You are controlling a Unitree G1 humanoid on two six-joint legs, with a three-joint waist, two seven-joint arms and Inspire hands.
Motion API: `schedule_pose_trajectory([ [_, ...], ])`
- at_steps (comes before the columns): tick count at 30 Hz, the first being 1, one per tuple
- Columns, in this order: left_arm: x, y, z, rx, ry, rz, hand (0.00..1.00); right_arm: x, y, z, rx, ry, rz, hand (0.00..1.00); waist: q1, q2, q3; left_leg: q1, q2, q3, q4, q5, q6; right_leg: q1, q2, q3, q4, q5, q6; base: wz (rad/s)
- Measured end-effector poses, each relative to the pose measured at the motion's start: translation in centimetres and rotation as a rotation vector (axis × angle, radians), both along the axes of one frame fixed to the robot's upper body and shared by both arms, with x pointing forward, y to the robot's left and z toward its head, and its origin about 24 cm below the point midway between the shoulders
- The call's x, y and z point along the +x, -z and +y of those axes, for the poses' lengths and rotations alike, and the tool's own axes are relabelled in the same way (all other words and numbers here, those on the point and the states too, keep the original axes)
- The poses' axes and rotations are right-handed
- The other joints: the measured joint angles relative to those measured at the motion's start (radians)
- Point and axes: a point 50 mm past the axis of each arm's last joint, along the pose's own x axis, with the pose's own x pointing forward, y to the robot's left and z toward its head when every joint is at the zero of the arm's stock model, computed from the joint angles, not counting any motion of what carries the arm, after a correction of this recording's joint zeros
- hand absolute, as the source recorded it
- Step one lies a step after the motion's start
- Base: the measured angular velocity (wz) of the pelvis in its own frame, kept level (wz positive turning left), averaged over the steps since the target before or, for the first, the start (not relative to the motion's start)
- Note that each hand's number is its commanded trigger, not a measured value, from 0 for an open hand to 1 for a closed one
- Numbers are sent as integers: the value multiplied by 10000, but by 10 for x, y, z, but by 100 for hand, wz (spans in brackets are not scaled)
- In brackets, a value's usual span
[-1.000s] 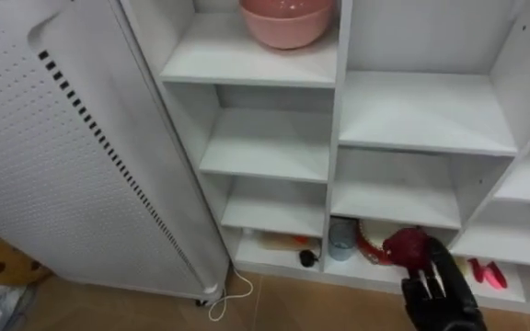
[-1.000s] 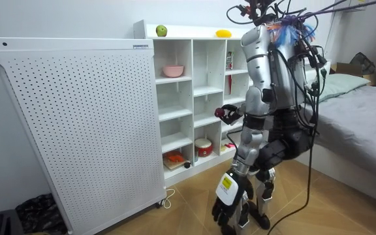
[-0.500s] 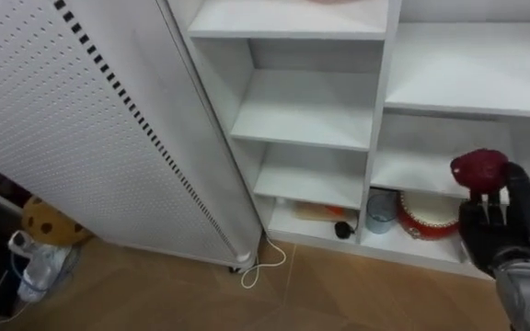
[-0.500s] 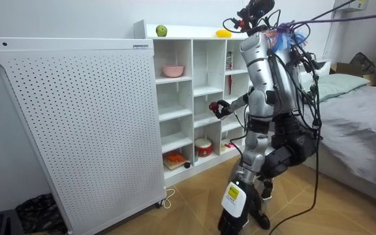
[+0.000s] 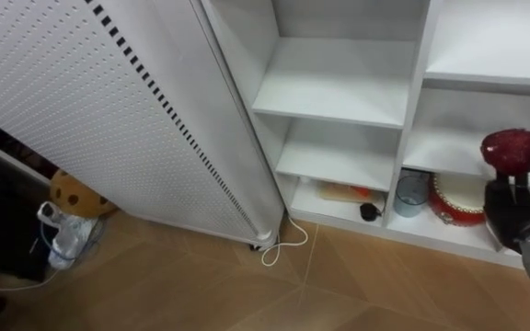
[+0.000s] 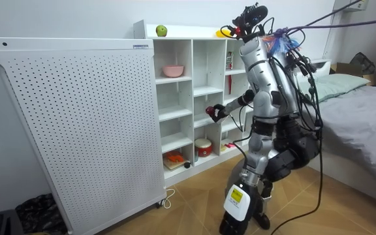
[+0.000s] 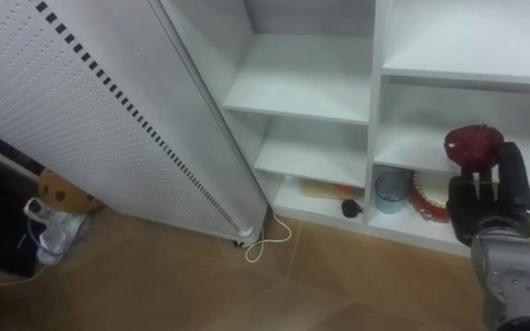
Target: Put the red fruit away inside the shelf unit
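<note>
The robot stands facing the white closet [image 6: 192, 98], with a bed [image 6: 364, 124] behind it. Its right hand [image 6: 219, 109] holds a dark red fruit [image 6: 211, 115] at the front edge of a middle shelf. Its left hand [image 6: 231, 218] hangs low near the floor [image 6: 181, 212]. A green apple [image 6: 161, 31] and a yellow fruit [image 6: 223, 33] sit on the closet's top. A pink bowl [image 6: 172, 70] sits on a high shelf.

My right forearm enters from the lower right and is raised, with the wrist straight. My right hand [image 5: 520, 210] is upright, fingers pointing up and pinching a red fruit [image 5: 512, 151] at their tips. My left arm hangs down, with my left hand [image 6: 228, 224] low at my side.
</note>
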Motion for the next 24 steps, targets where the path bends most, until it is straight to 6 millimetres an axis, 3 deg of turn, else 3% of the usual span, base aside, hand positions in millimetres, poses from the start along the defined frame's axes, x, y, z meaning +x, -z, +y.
schedule_pose_trajectory([
  [3, 0, -1, 2, 105, 255, 4, 0, 0, 1, -1, 43, 33, 97, 100, -5, 0, 0, -19, 9, 2, 10, -2, 3, 7, 1, -21, -13, 0, 0, 1],
  [4, 0, -2, 3, 166, 344, -7, 0, -1, 2, -1, 53, 42, 133, 31, -4, -1, 0, -20, 12, 12, 5, -2, 4, 7, -1, -20, -14, 0, 1, 0],
  [5, 0, -2, 5, 231, 453, -17, 0, -1, 3, -1, 64, 49, 172, 0, -1, -1, 0, -19, 20, 35, 2, -3, 7, 3, -1, -12, -17, -1, 2, 0],
  [12, -8, -4, 13, 431, 592, 38, 0, -4, 4, -9, -18, 272, 323, 0, 9, 14, -9, -18, 19, 66, 10, -15, 25, -13, -20, -27, -1, -5, 9, 0],
  [24, -19, -2, 14, 386, 553, 268, 0, 2, -16, -10, -170, 371, -327, 0, 30, 42, -27, -10, 9, 58, 166, -31, 29, 25, -105, -88, 185, -94, -3, 2],
])
